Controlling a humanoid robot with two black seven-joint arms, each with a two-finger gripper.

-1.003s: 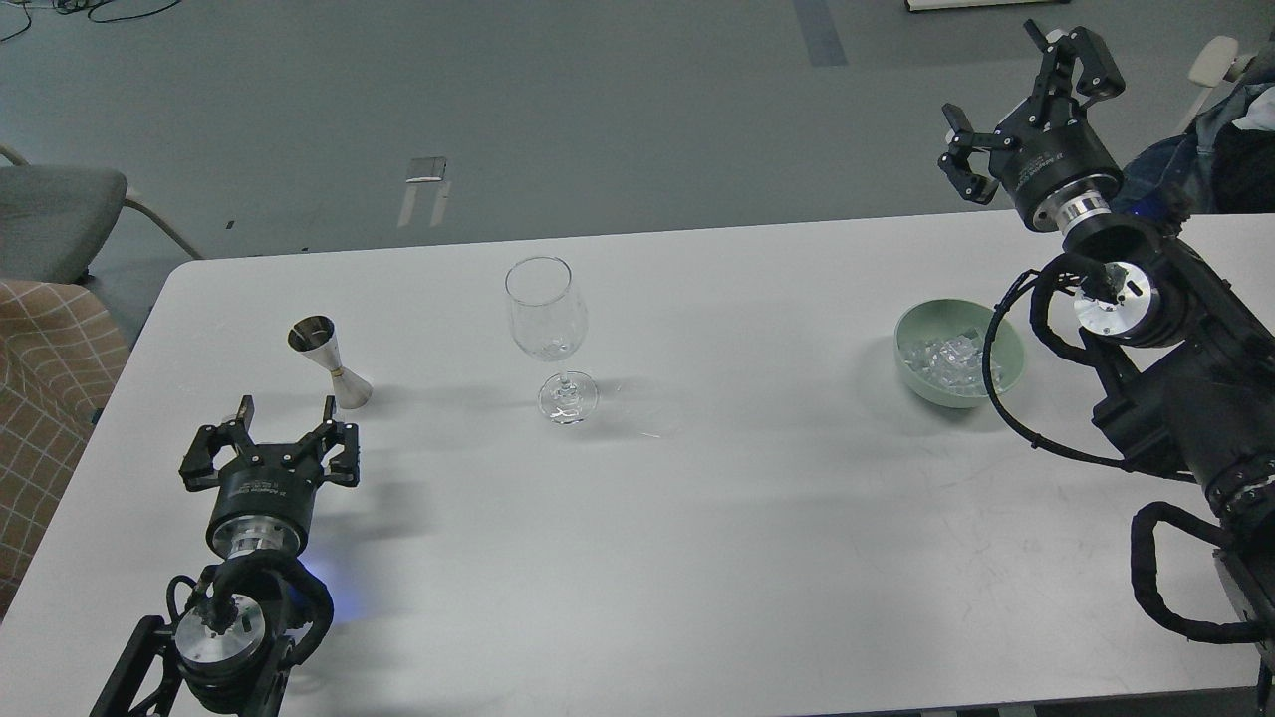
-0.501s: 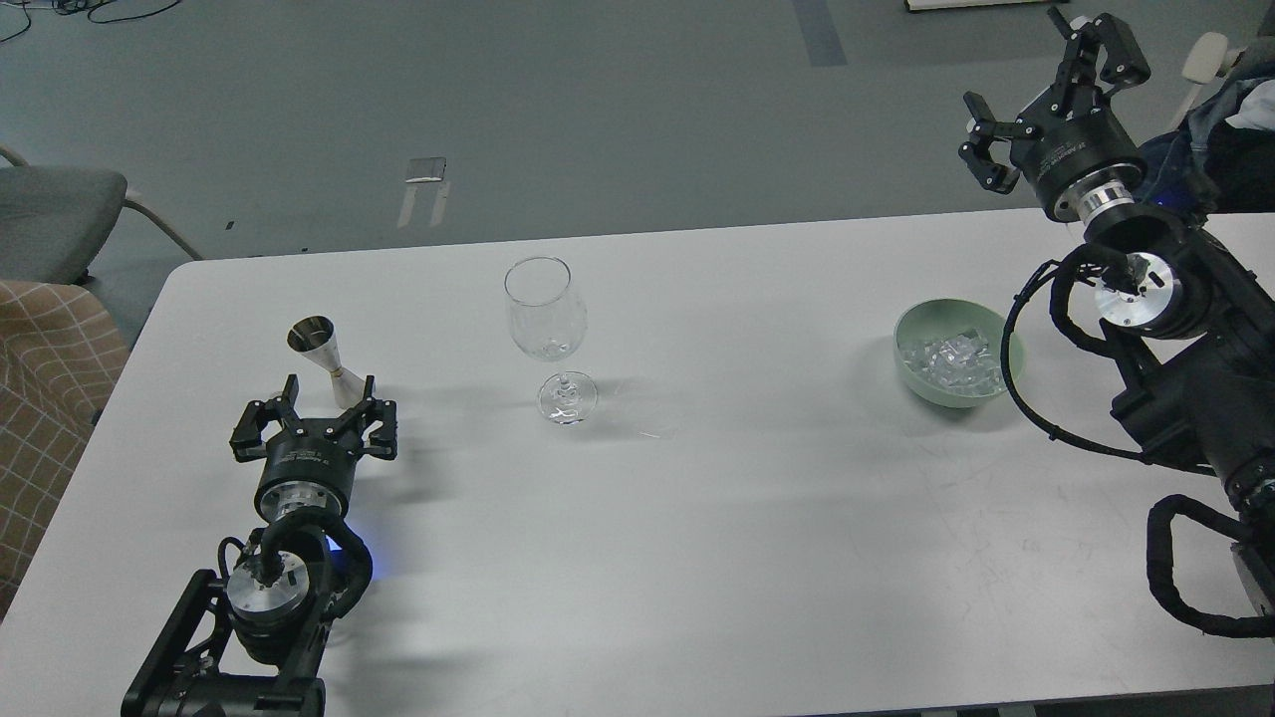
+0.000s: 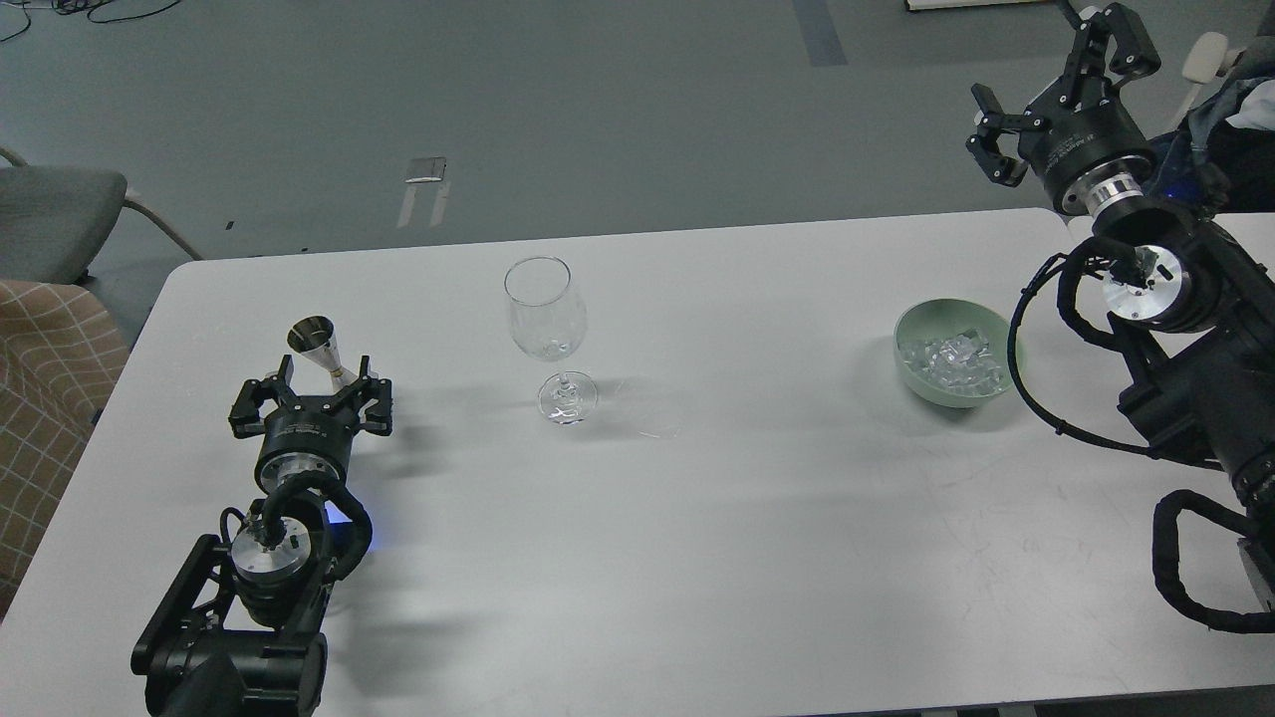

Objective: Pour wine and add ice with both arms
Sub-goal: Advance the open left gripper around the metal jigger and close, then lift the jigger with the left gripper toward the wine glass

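Note:
A clear stemmed wine glass [image 3: 546, 324] stands upright near the table's middle. A small steel jigger [image 3: 319, 346] stands to its left; any wine in it cannot be seen. My left gripper [image 3: 312, 381] is open, its fingers either side of the jigger's lower half, not closed on it. A pale green bowl [image 3: 1006, 383] at the right holds several ice chunks [image 3: 951, 360]. My right gripper [image 3: 1056, 75] is open and empty, raised high beyond the table's far right edge, well above and behind the bowl.
The white table [image 3: 697, 518] carries only the glass, jigger and bowl. A grey chair [image 3: 50, 214] and a checked seat [image 3: 45, 358] stand off the left edge. Clothing lies at the far right [image 3: 1235, 129].
My left gripper has moved forward and right until its open fingers flank the jigger. My right gripper has drifted up and right, away from the bowl.

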